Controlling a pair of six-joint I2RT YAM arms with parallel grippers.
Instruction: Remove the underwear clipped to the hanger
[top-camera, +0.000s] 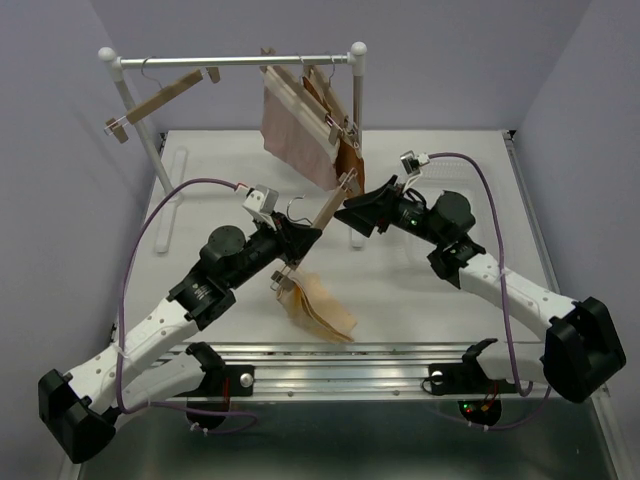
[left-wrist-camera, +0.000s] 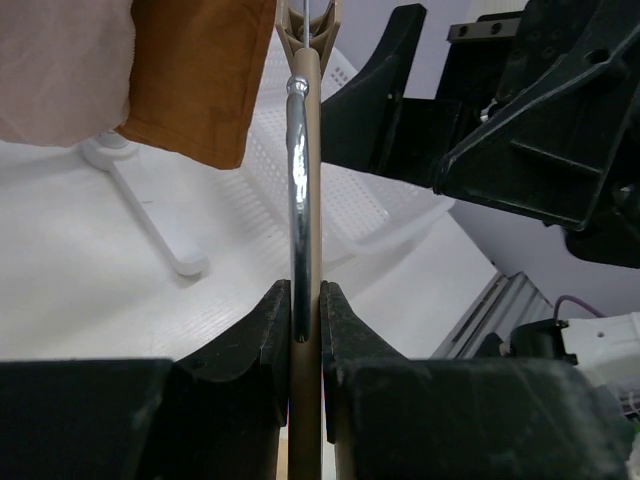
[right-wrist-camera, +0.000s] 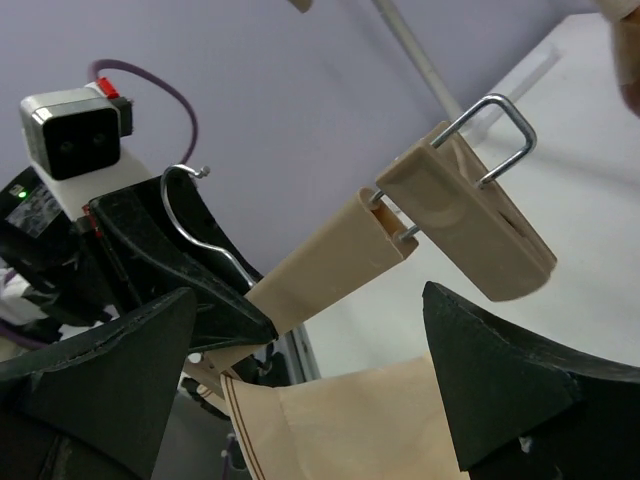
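Observation:
My left gripper (top-camera: 300, 240) is shut on the bar of a wooden hanger (left-wrist-camera: 305, 300), held slanted above the table. The cream underwear (top-camera: 322, 310) hangs from the hanger's lower clip and also shows in the right wrist view (right-wrist-camera: 380, 430). The hanger's upper clip (right-wrist-camera: 470, 225) is empty. My right gripper (top-camera: 350, 213) is open, its fingertips just short of the upper bar end, not touching it. The pink underwear (top-camera: 292, 125) and the brown underwear (top-camera: 345, 150) hang clipped on hangers on the rack.
A white clothes rack (top-camera: 235, 61) stands at the back, with an empty wooden hanger (top-camera: 160, 100) on its left side. Its white feet (top-camera: 170, 200) lie on the table. A metal rail (top-camera: 350, 360) runs along the near edge.

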